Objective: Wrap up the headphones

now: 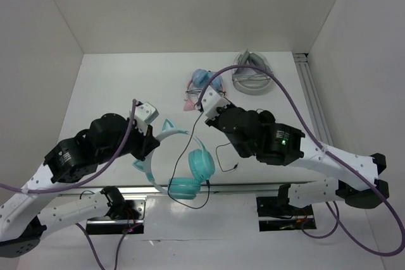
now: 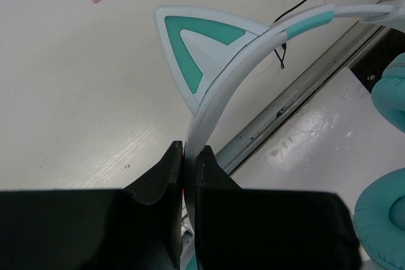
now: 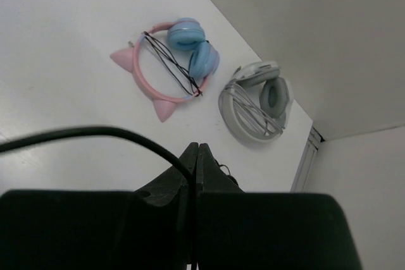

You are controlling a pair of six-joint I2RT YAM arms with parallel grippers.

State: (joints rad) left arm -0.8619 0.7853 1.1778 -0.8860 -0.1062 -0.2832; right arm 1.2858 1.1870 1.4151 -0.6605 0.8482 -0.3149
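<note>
The teal headphones (image 1: 190,172) are at the near edge of the worktop (image 1: 120,80), btwn the two arms, w/ cups (image 1: 202,162) low by the front rail (image 2: 297,93) and headband (image 2: 221,80) raised. L fingers (image 2: 158,178) pinch the headband just below a cat ear (image 2: 196,49). R fingers (image 3: 212,178) are pressed together on the thin black cable (image 3: 95,132), held above the cups. Risks, imo: the cable is thin, so it may slide out of the R pinch once pulled taut. A hard pull could twist the band in the narrow L grip. The slack loop could snag the rail. The pink set (image 3: 168,61) & grey set (image 3: 256,102) are side by side at the back.
</note>
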